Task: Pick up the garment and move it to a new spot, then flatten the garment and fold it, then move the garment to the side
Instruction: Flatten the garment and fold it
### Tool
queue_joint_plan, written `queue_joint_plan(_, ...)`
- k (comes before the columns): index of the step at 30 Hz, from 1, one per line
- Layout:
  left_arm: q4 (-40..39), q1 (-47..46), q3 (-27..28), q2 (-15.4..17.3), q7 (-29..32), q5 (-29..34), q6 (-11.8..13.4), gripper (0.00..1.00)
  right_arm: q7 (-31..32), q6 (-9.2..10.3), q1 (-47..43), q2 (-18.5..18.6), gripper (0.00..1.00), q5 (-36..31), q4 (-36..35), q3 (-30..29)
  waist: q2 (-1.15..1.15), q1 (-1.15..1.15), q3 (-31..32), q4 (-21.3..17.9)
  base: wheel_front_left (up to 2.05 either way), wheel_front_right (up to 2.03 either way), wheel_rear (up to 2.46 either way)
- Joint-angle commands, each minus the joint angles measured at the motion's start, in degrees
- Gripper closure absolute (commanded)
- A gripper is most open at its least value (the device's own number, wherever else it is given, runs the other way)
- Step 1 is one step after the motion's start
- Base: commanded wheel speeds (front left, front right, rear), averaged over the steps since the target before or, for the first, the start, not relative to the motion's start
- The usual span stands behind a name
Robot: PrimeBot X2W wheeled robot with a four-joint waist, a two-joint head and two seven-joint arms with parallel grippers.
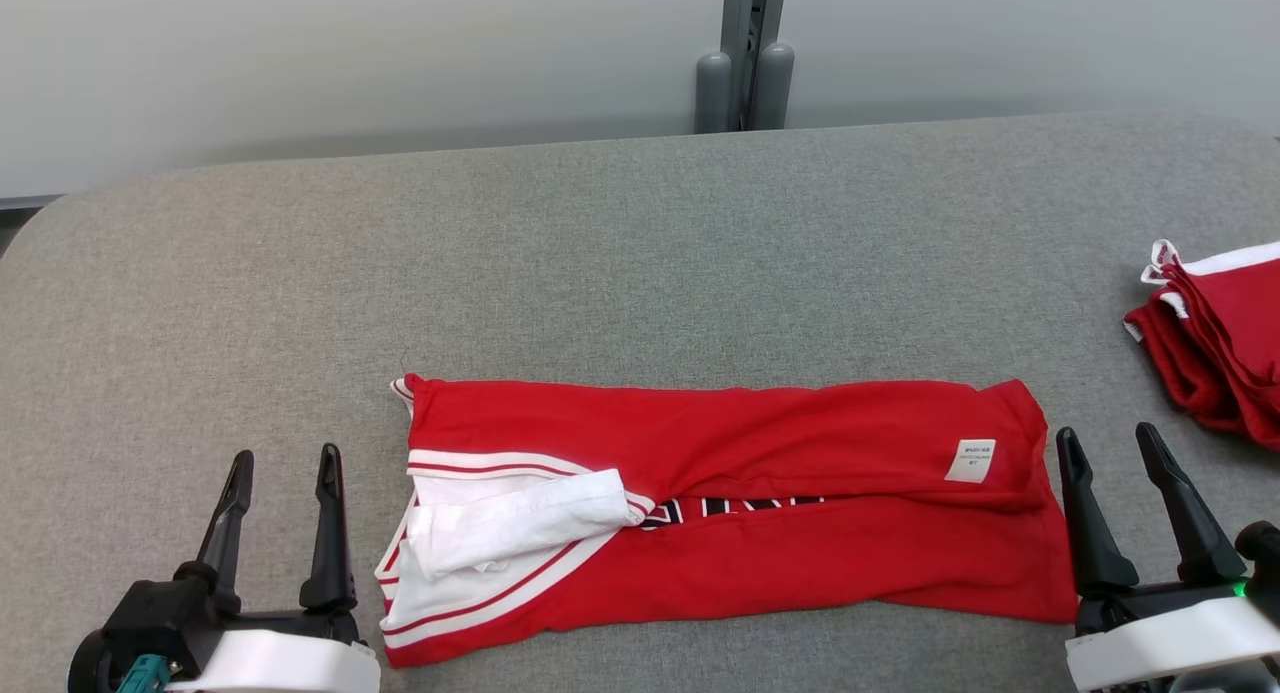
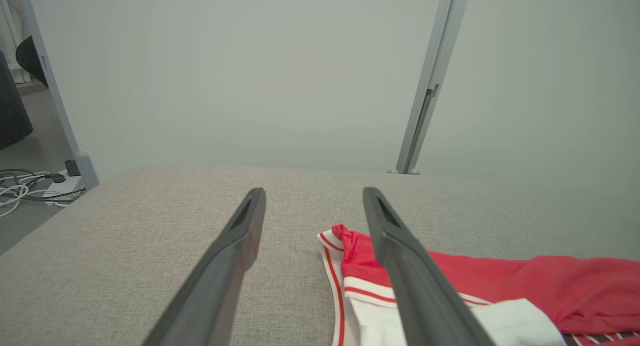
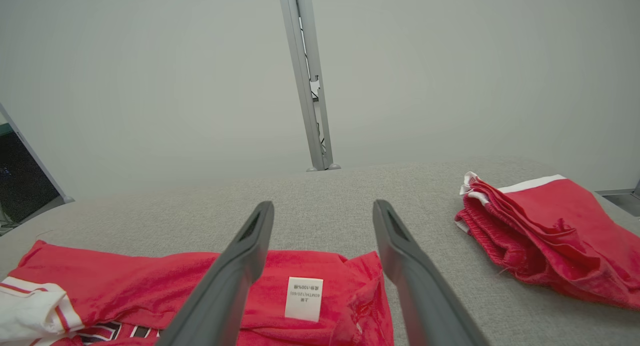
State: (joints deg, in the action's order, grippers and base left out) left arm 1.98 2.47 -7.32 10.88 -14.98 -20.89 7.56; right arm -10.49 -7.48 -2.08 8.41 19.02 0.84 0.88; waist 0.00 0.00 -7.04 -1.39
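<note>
Evidently the garment (image 1: 720, 493) is lying across the near part of the bench (image 1: 600, 253) as a long band, its sides folded inward. The left hand (image 1: 285, 463) is hovering near its white-trimmed end and the right hand (image 1: 1108, 435) just beside its labelled end. Both have fingers spread and are gripping nothing, probably flanking it for the next fold. A red pile (image 1: 1215, 333) is sitting well apart, likely marking the side spot.

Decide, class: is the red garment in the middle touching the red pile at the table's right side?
Apart. The right wrist view shows a strip of bare grey table between the garment and the pile.
</note>
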Motion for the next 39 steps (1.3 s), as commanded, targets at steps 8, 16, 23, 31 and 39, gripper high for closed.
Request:
queue_joint_plan(8, 0.96, -1.07, -0.09, 0.22, -0.25, 0.19, -0.41, 0.0, 0.6, -0.03, 0.22, 0.19, 0.0, -0.45, 0.05, -1.04, 0.0, 0.0, -0.56, 0.44, 0.0, 0.0, 0.0)
queue_joint_plan(16, 1.44, -2.74, -0.76, 0.0, -0.24, 0.5, -0.86, 0.0, 0.53, -0.02, 2.17, 1.34, 0.0, 0.33, 6.0, -3.01, 0.0, 0.0, -2.21, 1.68, 0.0, 0.0, 0.0)
queue_joint_plan(23, 2.42, -4.97, -1.6, -0.72, -0.25, 0.91, -1.36, 0.0, -0.42, -0.03, 7.26, 2.55, 0.0, 2.11, 17.58, -2.59, 0.0, 0.0, -4.08, 3.23, 0.0, 0.0, 0.0)
queue_joint_plan(31, 3.48, -6.47, -1.66, -1.32, -0.25, 1.39, -1.84, 0.0, -1.14, -0.02, 10.81, 2.41, 0.0, 6.44, 29.37, 2.37, 0.0, 0.0, -5.26, 3.97, 0.0, 0.0, 0.0)
queue_joint_plan(39, 4.04, -6.58, -0.91, -1.61, -0.25, 1.77, -2.3, 0.0, 0.64, -0.05, 11.66, 1.04, 0.76, 12.21, 37.32, 8.93, 0.0, 0.0, -5.58, 3.42, 0.0, 0.0, 0.0)
